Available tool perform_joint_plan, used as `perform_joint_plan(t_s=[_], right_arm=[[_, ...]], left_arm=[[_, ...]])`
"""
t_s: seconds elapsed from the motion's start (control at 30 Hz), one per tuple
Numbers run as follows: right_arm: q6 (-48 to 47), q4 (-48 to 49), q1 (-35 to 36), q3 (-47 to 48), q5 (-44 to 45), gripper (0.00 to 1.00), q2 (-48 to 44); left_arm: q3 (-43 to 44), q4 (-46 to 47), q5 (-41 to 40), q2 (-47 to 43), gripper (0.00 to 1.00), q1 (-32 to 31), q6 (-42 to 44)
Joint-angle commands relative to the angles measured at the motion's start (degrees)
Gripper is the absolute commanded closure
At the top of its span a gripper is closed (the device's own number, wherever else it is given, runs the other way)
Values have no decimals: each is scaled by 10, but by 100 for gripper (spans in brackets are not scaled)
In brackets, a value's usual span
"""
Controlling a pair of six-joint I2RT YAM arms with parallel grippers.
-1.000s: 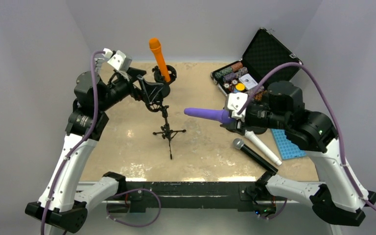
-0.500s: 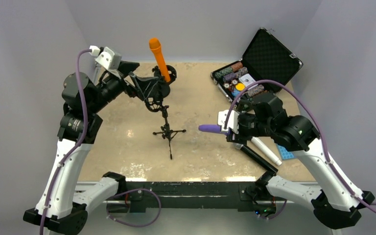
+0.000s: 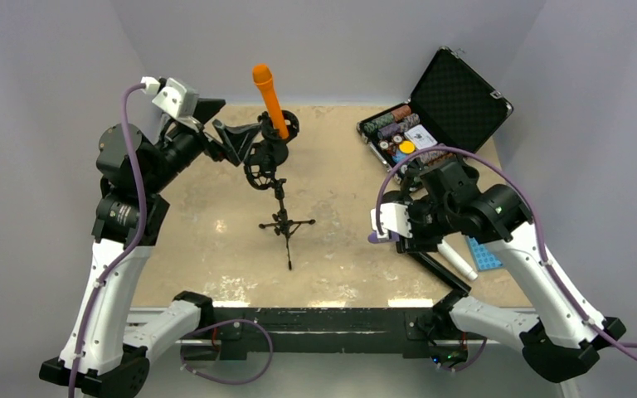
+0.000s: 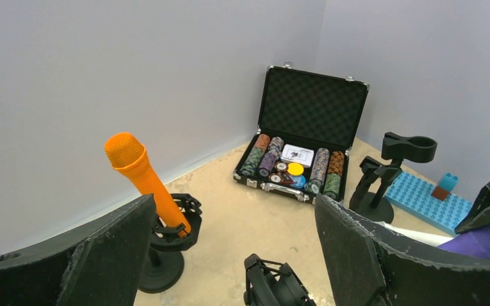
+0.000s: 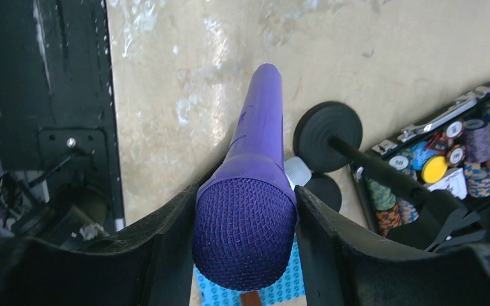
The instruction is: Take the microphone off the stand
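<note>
Fingers (image 5: 166, 255) of the right gripper (image 5: 245, 248) pinch the purple microphone (image 5: 255, 159) right at its mesh head, barrel pointing down over the front-right of the table (image 5: 357, 51), well apart from the tripod stand (image 3: 283, 222). It looks rigid, light and smooth, so I'd judge the thick collar below the dentable mesh the safer hold. The left gripper (image 4: 230, 255) gapes wide and empty near the orange microphone (image 4: 141, 178) in its holder (image 4: 177, 224).

Purple microphone (image 5: 253, 191) between gripper fingers (image 5: 159, 255)

Four microphones (image 3: 269, 99) (image 5: 255, 191) (image 3: 460, 264) (image 3: 448, 278), four stands (image 3: 284, 224) (image 4: 166, 261) (image 4: 392, 172), one chip case (image 3: 456, 91), one blue baseplate (image 4: 421, 197)
</note>
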Motion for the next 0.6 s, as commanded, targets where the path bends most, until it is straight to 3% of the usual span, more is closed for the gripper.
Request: perform_joint_plan(t_s=[0.0,0.13,0.33,0.57], right_arm=[[-65,-76,-34,33,19,100,4],[-84,-46,-76,-4,13,100,-20],[-135,-6,-78,-101,10,100,-72],[-155,-87,-82,-45,14,100,-65]], left_arm=[[20,10,-9,-2,1,8,11],[10,18,-7,-1,1,20,-5],[16,15,-5,4,1,29,-7],[14,30,7,3,2,31,-14]])
